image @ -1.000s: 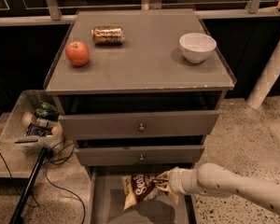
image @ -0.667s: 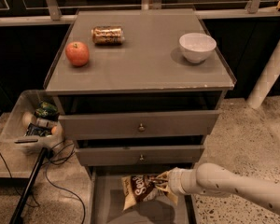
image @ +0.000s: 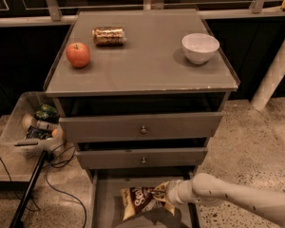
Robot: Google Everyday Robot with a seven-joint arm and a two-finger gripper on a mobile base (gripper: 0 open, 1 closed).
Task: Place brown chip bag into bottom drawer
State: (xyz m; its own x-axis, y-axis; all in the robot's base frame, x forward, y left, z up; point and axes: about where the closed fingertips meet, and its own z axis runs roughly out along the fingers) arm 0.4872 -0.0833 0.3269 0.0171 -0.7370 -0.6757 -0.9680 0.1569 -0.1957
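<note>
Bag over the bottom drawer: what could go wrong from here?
The pincer, low at the right of the bottom drawer, holds the bag by one end, so it may drop slanted or snag on release. The middle drawer juts out just above; pulling the arm straight up could brush it.

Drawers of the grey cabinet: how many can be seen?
3. Top drawer, middle drawer, and bottom drawer, pulled out, with the gripper at the brown chip bag over it.
</note>
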